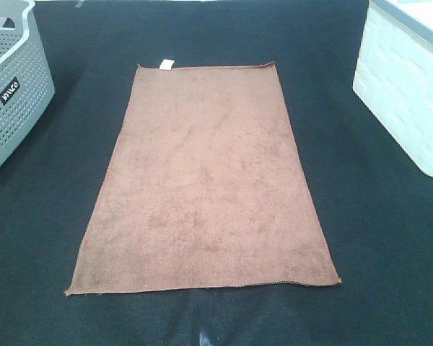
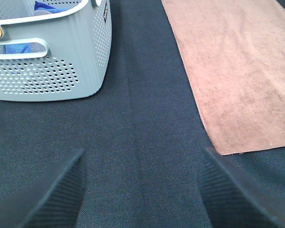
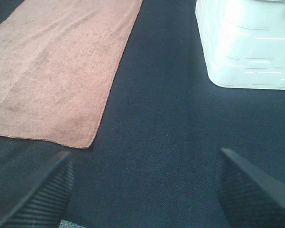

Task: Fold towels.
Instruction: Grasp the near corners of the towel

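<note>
As the left hand (image 2: 141, 190) and the right hand (image 3: 145, 190) hung over the dark counter (image 1: 43, 252), each had its fingers spread wide and empty, one just off each near corner of the brown towel (image 1: 206, 187). It lay flat and unfolded at mid-counter, its small white tag (image 1: 165, 64) at the far edge, between a grey basket (image 1: 14, 86) and a white bin (image 1: 404, 94).

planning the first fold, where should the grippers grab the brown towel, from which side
Probably pinch the towel at its two near corners, left gripper on one, right gripper on the other, from the near hem: it lies flat, lengthwise away, those corners closest.
</note>
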{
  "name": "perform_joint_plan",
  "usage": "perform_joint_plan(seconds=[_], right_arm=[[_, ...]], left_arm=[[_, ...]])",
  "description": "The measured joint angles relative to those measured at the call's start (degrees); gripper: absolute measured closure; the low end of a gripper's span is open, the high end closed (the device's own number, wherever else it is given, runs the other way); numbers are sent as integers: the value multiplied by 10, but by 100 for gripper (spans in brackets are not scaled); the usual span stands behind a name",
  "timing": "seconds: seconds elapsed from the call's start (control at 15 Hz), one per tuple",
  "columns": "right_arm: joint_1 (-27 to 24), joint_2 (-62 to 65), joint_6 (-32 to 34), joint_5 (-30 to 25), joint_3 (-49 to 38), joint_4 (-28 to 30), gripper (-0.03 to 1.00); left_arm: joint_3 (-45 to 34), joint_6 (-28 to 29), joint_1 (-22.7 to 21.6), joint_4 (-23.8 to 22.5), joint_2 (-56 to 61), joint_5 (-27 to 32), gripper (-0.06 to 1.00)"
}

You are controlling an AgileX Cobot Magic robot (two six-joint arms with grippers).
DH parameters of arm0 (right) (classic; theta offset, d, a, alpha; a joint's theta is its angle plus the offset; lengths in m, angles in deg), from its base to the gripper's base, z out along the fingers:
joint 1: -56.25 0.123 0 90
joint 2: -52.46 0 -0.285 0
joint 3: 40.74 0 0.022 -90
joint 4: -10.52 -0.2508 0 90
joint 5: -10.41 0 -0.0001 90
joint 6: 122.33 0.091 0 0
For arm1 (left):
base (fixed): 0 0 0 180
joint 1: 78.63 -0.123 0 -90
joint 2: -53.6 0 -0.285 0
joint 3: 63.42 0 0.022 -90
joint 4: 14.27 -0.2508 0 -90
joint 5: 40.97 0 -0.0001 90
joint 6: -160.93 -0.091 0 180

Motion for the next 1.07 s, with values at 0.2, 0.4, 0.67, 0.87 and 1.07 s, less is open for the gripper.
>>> perform_joint_plan(seconds=[0.2,0.4,0.67,0.87,1.07], right_arm=[[0,0,7,1,0,0,20],[0,-37,65,2,13,18,20],[0,-164,92,6,44,19,21],[0,-289,103,15,48,14,21],[0,-426,103,54,48,-19,21]], left_arm=[[1,0,0,0,0,0,30],[9,38,0,15,-17,-83,30],[-18,70,0,109,-109,-246,30],[-24,42,0,234,-248,-280,30],[-24,-82,0,357,-428,-286,30]])
